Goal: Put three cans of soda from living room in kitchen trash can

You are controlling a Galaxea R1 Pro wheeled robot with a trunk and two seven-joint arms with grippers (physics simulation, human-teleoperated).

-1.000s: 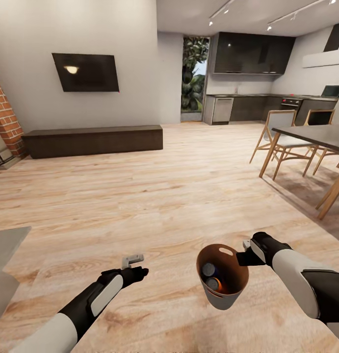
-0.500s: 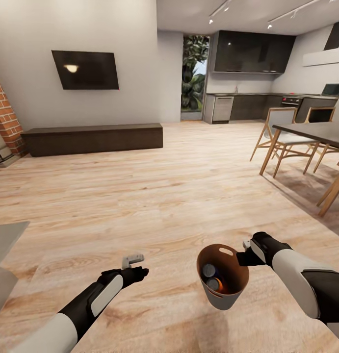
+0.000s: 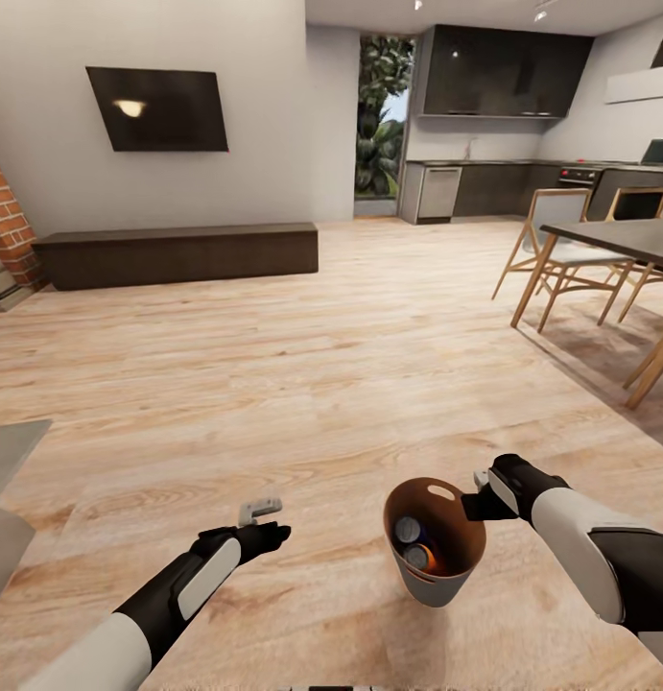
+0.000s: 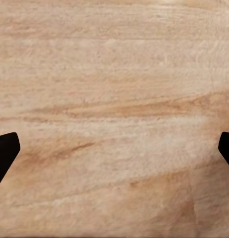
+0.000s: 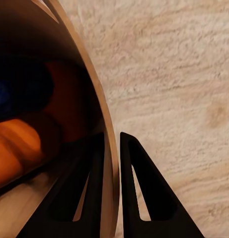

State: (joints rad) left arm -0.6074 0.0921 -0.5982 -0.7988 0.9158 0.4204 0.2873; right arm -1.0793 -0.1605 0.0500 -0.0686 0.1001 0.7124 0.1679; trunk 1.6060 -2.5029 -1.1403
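Observation:
The copper-brown tash can (image 3: 429,585) hangs above the wood floor at the lower right of the head view. My right gripper (image 3: 479,495) is shut on its rim, one finger inside the wall and one outside. Inside it lie orange cans of soda (image 3: 414,543); two silver-grey tops show. In the right wrist view the tash can wall (image 5: 69,74) runs between the fingers of my right gripper (image 5: 112,145), and an orange can (image 5: 15,146) glows inside. My left gripper (image 3: 264,509) stands open and empty over bare floor, its fingertips wide apart in the left wrist view (image 4: 114,148). The kitchen (image 3: 509,72) lies far ahead.
A dark dining table (image 3: 619,238) with wooden chairs (image 3: 561,245) stands at the right. A long low bench (image 3: 177,254) runs under the wall TV (image 3: 158,108) at the left, by the brick fireplace (image 3: 5,226). A grey table corner (image 3: 10,480) juts in at left. Open floor leads ahead.
The whole head view has shifted: the room's far things sit higher and closer, so the camera has moved. Both arms and the tash can hold the same pose.

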